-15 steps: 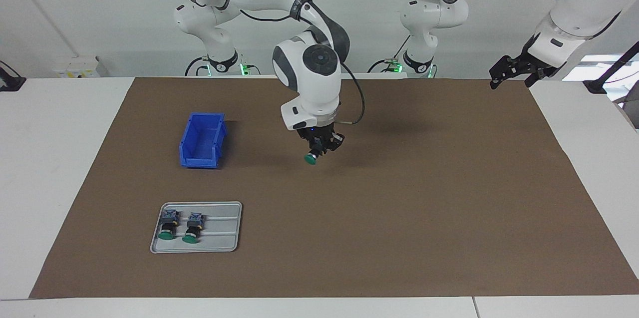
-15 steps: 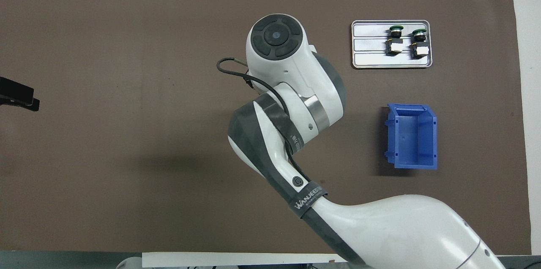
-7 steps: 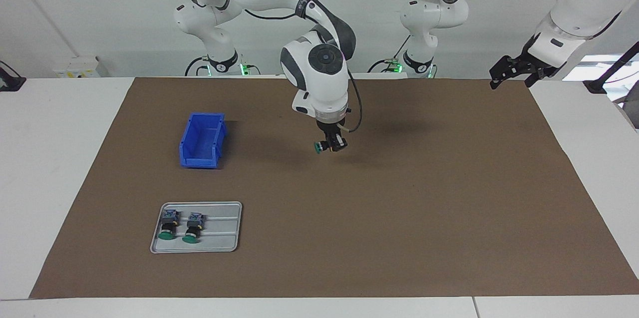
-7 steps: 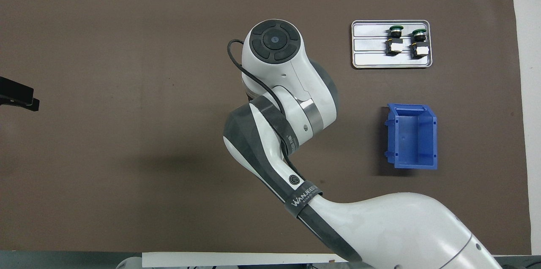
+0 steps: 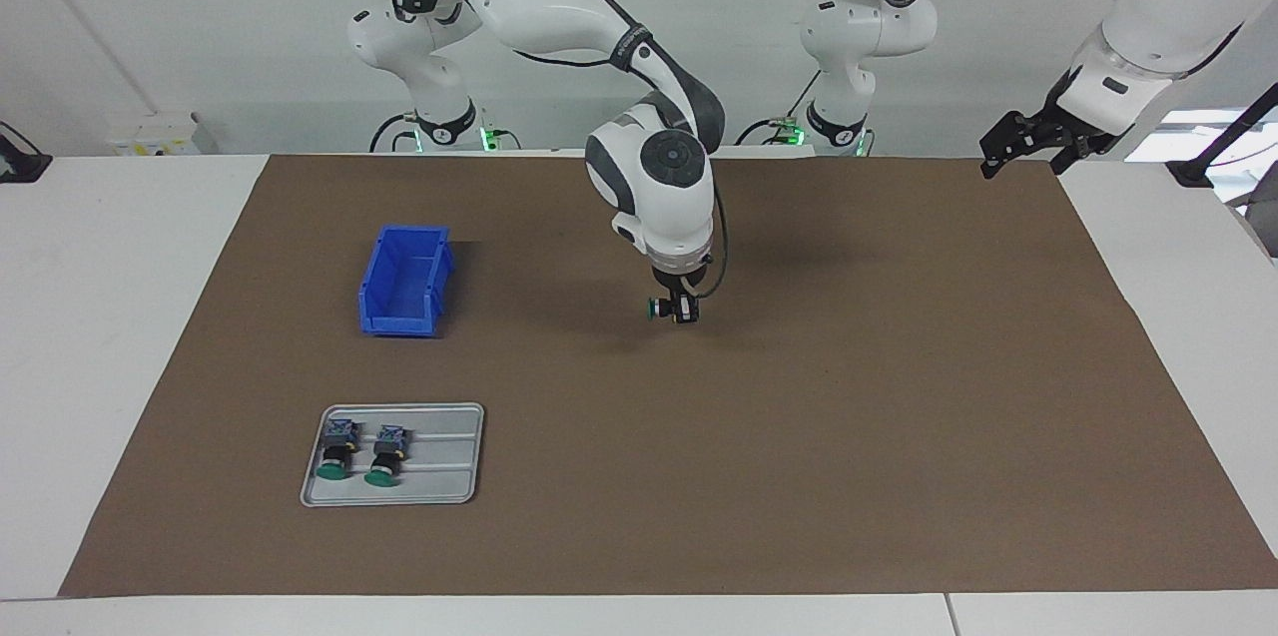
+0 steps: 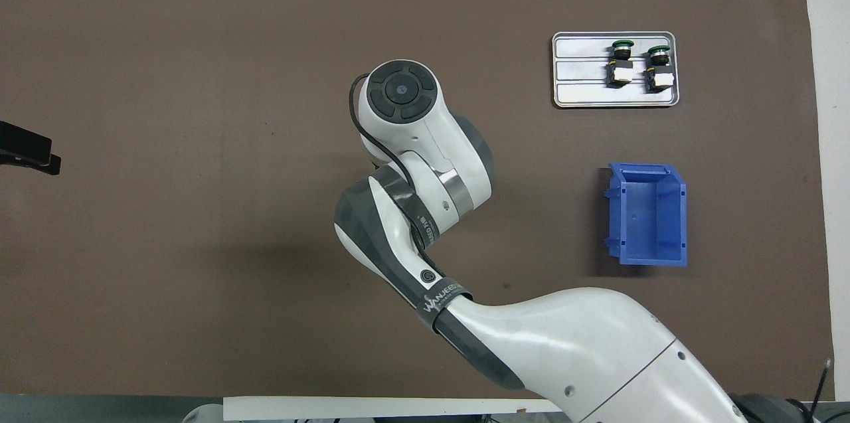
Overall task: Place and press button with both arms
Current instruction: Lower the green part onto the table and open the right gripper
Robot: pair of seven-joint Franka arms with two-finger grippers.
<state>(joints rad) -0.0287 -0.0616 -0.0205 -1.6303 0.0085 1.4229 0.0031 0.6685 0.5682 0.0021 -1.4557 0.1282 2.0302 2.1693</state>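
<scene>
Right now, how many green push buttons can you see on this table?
3. Two buttons lie side by side on the metal tray, one and the other. The third button is held by the right gripper over the middle of the brown mat.

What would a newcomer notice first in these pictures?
The right gripper hangs over the middle of the brown mat, shut on a small green-capped push button. Two more such buttons lie in a grey metal tray; a blue plastic bin stands nearer the robots.
</scene>
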